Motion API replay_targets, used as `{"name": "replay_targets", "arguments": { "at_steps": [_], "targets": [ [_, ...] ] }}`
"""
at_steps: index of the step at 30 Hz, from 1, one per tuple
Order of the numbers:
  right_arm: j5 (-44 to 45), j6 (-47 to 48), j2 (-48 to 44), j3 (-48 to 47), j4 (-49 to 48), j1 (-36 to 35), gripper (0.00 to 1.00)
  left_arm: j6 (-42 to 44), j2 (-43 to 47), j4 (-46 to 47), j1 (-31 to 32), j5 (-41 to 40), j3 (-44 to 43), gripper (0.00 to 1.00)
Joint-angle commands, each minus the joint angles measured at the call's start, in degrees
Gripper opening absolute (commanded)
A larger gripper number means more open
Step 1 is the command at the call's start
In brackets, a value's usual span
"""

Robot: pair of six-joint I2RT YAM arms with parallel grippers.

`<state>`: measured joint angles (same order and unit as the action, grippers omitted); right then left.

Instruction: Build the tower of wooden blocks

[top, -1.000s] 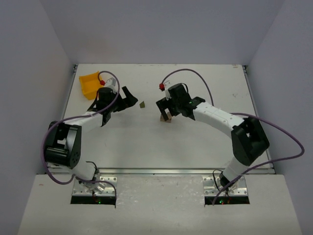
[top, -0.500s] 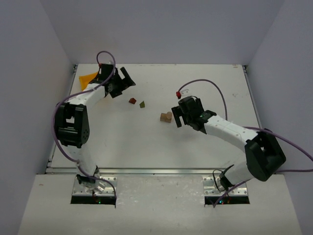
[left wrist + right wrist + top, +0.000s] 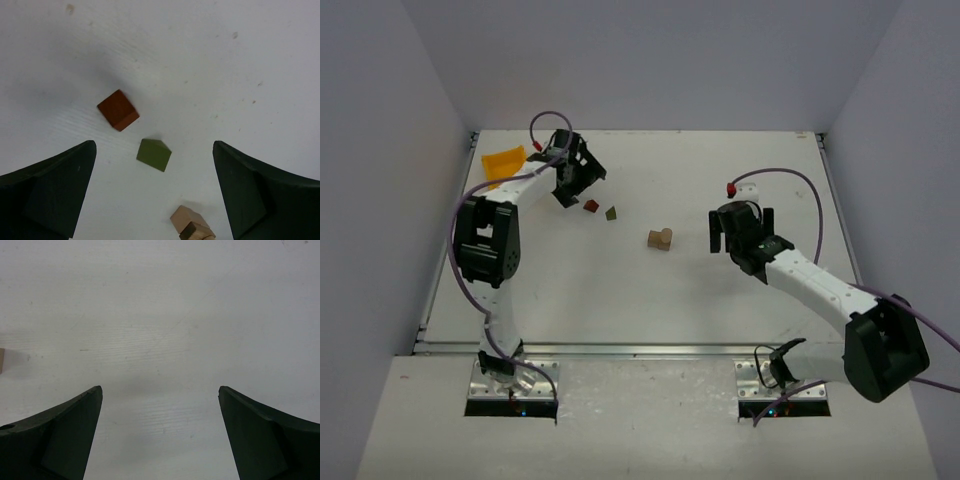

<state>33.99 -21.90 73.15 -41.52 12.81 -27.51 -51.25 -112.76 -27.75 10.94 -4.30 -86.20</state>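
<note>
The wood block pieces lie apart on the white table. A dark red cube and an olive-green wedge lie side by side. A small tan stack stands to their right. My left gripper is open and empty, just behind and left of the red cube. Its wrist view shows the red cube, the green wedge and the tan stack between its fingers. My right gripper is open and empty, right of the tan stack. Its wrist view shows bare table.
A yellow plastic bin sits at the far left corner, beside the left arm. Purple cables loop over both arms. Grey walls close off the table's left, far and right sides.
The left arm swung back towards the far left, leaving the red cube on the table beside the green wedge. The right gripper pulled away to the right of the tan stack.
</note>
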Motion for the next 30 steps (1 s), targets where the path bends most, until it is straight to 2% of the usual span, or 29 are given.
{"name": "replay_targets", "arguments": {
  "at_steps": [1, 4, 5, 7, 10, 14, 17, 20, 26, 30],
  "targets": [
    [1.71, -0.98, -2.35, 0.81, -1.87, 0.79, 0.99, 28.43, -3.96, 0.04, 0.75, 8.6, -16.36, 1.0],
    [-0.12, 0.17, -2.74, 1.44, -3.09, 0.81, 0.99, 52.92, -6.77, -4.09, 0.84, 23.64, -29.74, 1.0],
    [-0.71, 0.82, -2.66, 1.44, -3.49, 0.88, 0.99, 65.63, -8.34, -10.42, 0.84, 30.69, -36.09, 1.0],
    [-1.37, 1.31, -2.54, 1.56, -3.7, 0.91, 0.99, 77.81, -8.28, -17.03, 0.87, 34.84, -38.96, 1.0],
    [-1.69, 3.26, -1.79, 1.3, -4.42, 1.09, 0.99, 96.95, -3.22, -18.31, 0.77, 34.83, -30.86, 1.0],
    [-3.07, 4.53, -1.13, 0.61, -4.35, 1.15, 0.99, 114.89, 2.83, -16.95, 0.44, 30.62, -15.69, 1.0],
    [-4.09, 4.67, -0.22, -0.43, -3.19, 1.06, 0.99, 124.02, 3.01, -20.5, -0.98, 30.57, -12.04, 0.97],
    [-4.43, 4.0, 0.98, -1.9, 0.76, 1.06, 0.99, 132.37, 1.06, -24.2, -2.6, 31.87, -12.06, 0.92],
    [-3.05, 1.34, 3.64, -5.34, 8.97, 1.15, 0.99, 141.06, -2.23, -23.72, -3.9, 33.08, -11.27, 0.87],
    [-3.42, 0.78, 3.57, -5.68, 10.36, 1.09, 0.99, 146.1, -5.36, -25.24, -3.9, 33.83, -12.86, 0.83]
  ]
}}
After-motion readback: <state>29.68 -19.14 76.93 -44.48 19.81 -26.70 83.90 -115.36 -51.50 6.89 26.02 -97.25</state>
